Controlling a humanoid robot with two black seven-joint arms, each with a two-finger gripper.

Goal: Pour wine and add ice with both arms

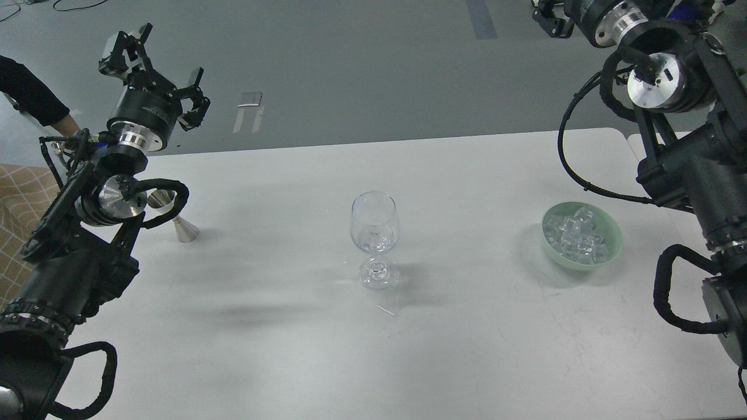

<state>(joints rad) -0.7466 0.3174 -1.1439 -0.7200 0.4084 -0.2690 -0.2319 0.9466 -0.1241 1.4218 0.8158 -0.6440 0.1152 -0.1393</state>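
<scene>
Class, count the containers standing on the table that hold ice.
2. The wine glass at the table's centre holds a piece or so; the green bowl to its right holds a heap of ice.

White table (280, 350) with three things standing on it

A wine glass (374, 236) stands mid-table, a green bowl (613, 233) of ice (578, 236) well to its right, a metal jigger (178, 221) far left.
</scene>
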